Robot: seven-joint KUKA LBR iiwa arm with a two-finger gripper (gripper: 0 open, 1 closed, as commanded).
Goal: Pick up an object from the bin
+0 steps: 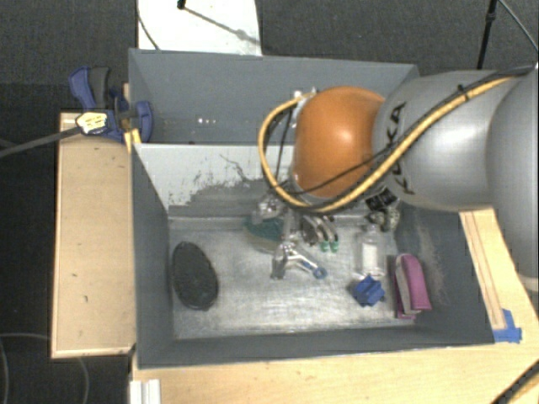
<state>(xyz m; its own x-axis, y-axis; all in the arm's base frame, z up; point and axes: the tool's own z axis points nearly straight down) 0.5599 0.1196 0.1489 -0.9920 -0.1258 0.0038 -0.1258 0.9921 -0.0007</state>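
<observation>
Grey metal makes up the bin [160, 225], whose scuffed floor is viewed from above. The bin is entered from the right by the silver arm [472, 150], the largest thing over it. A rounded orange cover [337, 141] is fixed at the arm's wrist, and yellow and black cables [274, 141] are looped around it.

Below the cover, the gripper [290, 263] is lowered to the middle of the floor, not far from the back wall. Whether it is open or clenched cannot be told, and nothing can be made out as grasped in it.

Of the loose things, a black oval brush-like object [194, 276] is laid well apart at the left end of the floor. A purple and pink block [411, 283] is set along the right wall. A teal object [265, 225] is partly hidden just beside the gripper, on its left and toward the back wall. A clear small bottle [368, 255] is stood between the gripper and the purple block, and a small blue piece [366, 291] is placed just in front of it. Tiny green-tipped bits [328, 244] are seen close to the gripper's right, and a small blue-tipped bit [317, 271] is seen just beside its lower end.
</observation>
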